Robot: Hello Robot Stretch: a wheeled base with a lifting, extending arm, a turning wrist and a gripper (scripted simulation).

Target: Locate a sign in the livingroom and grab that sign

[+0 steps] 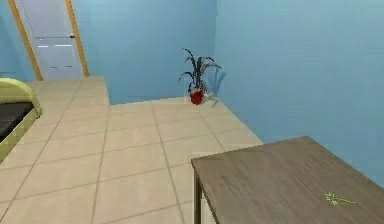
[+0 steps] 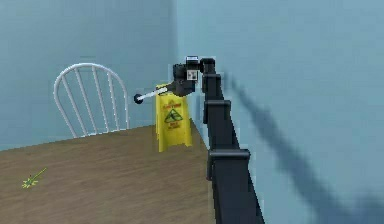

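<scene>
Wooden table (image 2: 100, 175) sitting by blue wall (image 2: 300, 60), gripper (image 2: 142, 97) hanging at yellow sign (image 2: 173, 125), cannot tell if holding it, forward view showing plant (image 1: 197, 78), door (image 1: 50, 35)

Sky-blue walls (image 1: 290, 70) are enclosing a floor of beige square tiles (image 1: 120, 140). A white panelled door in an orange wooden frame (image 1: 50, 35) is standing at the far left, a spiky green plant in a red pot (image 1: 197, 80) sitting in the corner. A white spindle-backed chair (image 2: 95, 95) is standing beside a brown wooden table (image 1: 290, 180).

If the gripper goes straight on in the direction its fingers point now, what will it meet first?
The gripper would likely meet the white chair's back; depth is unclear, so it might pass beside it.
</scene>
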